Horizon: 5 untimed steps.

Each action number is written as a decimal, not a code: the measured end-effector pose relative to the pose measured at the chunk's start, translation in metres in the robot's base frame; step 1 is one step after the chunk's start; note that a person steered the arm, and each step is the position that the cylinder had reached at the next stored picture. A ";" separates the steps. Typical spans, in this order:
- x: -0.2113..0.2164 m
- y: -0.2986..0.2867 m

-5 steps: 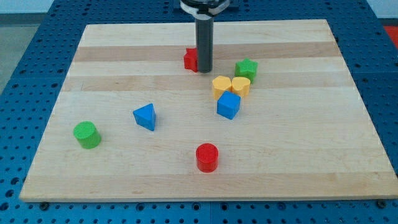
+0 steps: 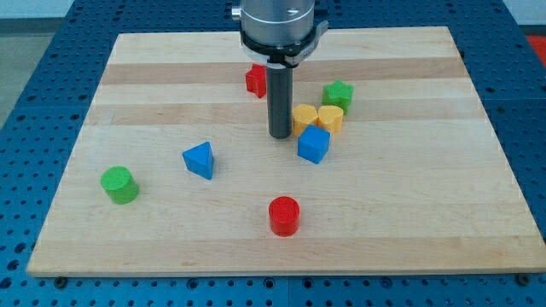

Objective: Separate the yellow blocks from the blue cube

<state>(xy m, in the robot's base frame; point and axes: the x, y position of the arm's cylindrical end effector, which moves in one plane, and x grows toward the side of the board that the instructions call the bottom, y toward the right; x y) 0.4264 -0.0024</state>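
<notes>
Two yellow blocks sit side by side right of the board's middle: a yellow hexagonal block (image 2: 304, 118) and a yellow heart-shaped block (image 2: 331, 118). The blue cube (image 2: 313, 144) lies just below them, touching or nearly touching both. My tip (image 2: 280, 135) stands just left of the yellow hexagonal block and up-left of the blue cube, very close to both. I cannot tell if it touches them.
A green star block (image 2: 338, 93) sits up-right of the yellow pair. A red block (image 2: 255, 80) lies behind the rod near the view's top. A blue triangular block (image 2: 199, 159), a green cylinder (image 2: 119, 184) and a red cylinder (image 2: 284, 215) lie lower on the wooden board (image 2: 426, 213).
My tip has moved from beside the red block towards the view's bottom, to the left side of the yellow hexagonal block. The red block has shifted slightly up-left. Other blocks have not moved.
</notes>
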 end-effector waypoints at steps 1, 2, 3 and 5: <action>0.000 0.054; 0.000 0.070; 0.000 0.070; 0.007 0.095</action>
